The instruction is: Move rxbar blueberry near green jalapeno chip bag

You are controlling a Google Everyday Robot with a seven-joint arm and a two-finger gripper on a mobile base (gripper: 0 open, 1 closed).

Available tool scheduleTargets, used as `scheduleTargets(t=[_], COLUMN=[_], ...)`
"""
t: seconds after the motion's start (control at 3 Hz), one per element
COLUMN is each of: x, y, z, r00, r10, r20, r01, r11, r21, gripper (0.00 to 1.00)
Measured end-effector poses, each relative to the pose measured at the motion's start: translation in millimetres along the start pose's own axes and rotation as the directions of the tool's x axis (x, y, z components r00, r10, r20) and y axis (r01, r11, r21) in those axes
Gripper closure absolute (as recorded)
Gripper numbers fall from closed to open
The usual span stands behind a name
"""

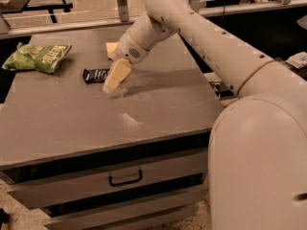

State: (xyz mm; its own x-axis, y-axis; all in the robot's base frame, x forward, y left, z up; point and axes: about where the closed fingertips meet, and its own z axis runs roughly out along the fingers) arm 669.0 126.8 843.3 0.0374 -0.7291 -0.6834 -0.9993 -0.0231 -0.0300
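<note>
The rxbar blueberry (95,74), a small dark navy wrapper with white lettering, lies flat on the grey cabinet top (158,114) left of centre. The green jalapeno chip bag (37,57), wrinkly light green with a white banner, lies at the far left edge. My gripper (114,79) hangs from the white arm, tips down close to the tabletop, just right of the bar's right end. It holds nothing that I can see.
The gripper's pale yellow far finger is behind the near one, partly hidden by the wrist. The cabinet has a drawer with a black handle (125,178) in front. A table and railing stand beyond the far edge.
</note>
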Motion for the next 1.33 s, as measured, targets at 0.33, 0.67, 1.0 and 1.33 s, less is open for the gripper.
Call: scheduleTargets(t=[0.33, 0.67, 1.0, 1.33], x=[-3.8, -5.1, -8.3, -8.6], y=[2.8, 4.8, 4.7, 4.7], z=[14.8, 21.8, 18.5, 18.2], r00=[1.0, 1.0, 1.0, 1.0], r10=[-0.008, -0.007, -0.007, -0.007], r20=[0.003, 0.006, 0.006, 0.006], r01=[0.008, 0.008, 0.008, 0.008], r11=[0.9992, 0.9984, 0.9984, 0.9984], r21=[-0.038, -0.056, -0.056, -0.056], gripper=[0.39, 0.62, 0.86, 1.0])
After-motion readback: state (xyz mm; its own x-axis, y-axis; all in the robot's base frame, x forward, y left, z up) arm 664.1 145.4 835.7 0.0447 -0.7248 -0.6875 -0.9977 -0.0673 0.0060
